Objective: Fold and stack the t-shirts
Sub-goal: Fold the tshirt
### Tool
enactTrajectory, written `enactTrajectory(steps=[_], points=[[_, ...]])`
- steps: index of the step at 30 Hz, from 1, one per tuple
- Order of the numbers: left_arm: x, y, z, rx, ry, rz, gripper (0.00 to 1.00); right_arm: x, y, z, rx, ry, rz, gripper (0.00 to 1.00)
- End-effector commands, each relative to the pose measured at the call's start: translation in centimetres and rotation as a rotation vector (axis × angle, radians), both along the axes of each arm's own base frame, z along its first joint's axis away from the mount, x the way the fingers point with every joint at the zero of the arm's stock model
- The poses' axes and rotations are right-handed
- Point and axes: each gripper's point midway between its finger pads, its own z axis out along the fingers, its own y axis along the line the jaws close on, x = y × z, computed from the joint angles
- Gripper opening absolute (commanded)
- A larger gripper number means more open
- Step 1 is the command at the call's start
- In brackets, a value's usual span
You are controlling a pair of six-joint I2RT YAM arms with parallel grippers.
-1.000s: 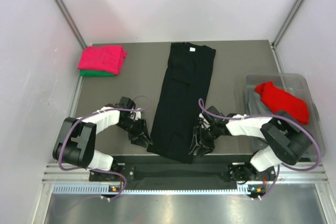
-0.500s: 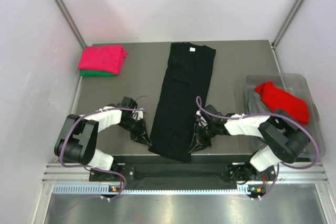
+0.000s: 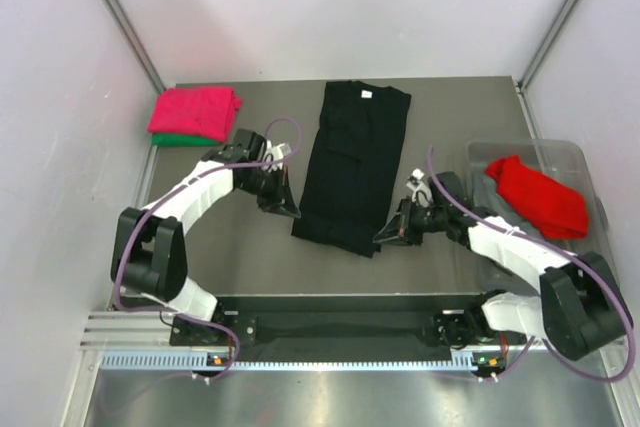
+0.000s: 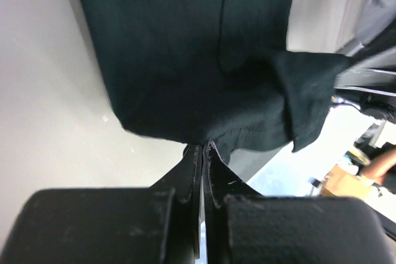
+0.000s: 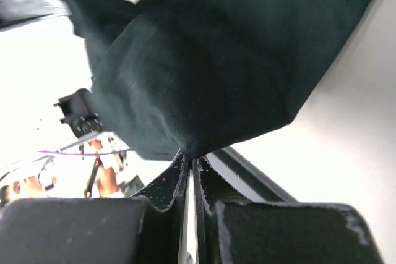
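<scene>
A black t-shirt (image 3: 355, 152) lies lengthwise in the middle of the table, its small white tag (image 3: 366, 93) at the far end. Its near hem is raised off the table. My left gripper (image 3: 292, 213) is shut on the hem's left corner, and the wrist view shows the black cloth (image 4: 204, 72) pinched at the tips of that gripper (image 4: 203, 148). My right gripper (image 3: 385, 237) is shut on the right corner, where the cloth (image 5: 216, 60) hangs from its tips (image 5: 189, 156). A folded pink-red tee (image 3: 195, 110) rests on a green one (image 3: 185, 139) at the far left.
A clear plastic bin (image 3: 575, 152) stands at the right edge, holding a red tee (image 3: 535, 192) on top of a grey one (image 3: 480, 187). Bare grey table (image 3: 250, 257) lies between the raised hem and the arm bases.
Both grippers have shut on the near corners of the black t-shirt. They have lifted the hem and carried it away from the near edge, so the shirt now looks shorter.
</scene>
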Motion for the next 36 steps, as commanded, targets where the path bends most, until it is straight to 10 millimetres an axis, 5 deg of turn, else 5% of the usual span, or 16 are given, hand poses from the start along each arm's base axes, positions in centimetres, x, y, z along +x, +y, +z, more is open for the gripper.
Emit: enactTrajectory(steps=[1,14,28,36], points=[[2.0,0.1,0.3,0.035,-0.052,-0.018,0.00,2.3,-0.8,2.8,0.048,-0.159,-0.022,0.00],[12.1,-2.1,2.0,0.044,-0.245,-0.064,0.00,9.1,-4.2,5.8,0.006,-0.410,-0.134,0.00],[18.4,-3.1,1.2,0.046,-0.436,-0.017,0.00,17.3,-4.8,5.7,-0.067,-0.460,-0.111,0.00],[20.6,-3.8,-0.2,0.045,-0.441,-0.036,0.00,18.4,-5.0,4.1,-0.097,-0.444,-0.115,0.00]])
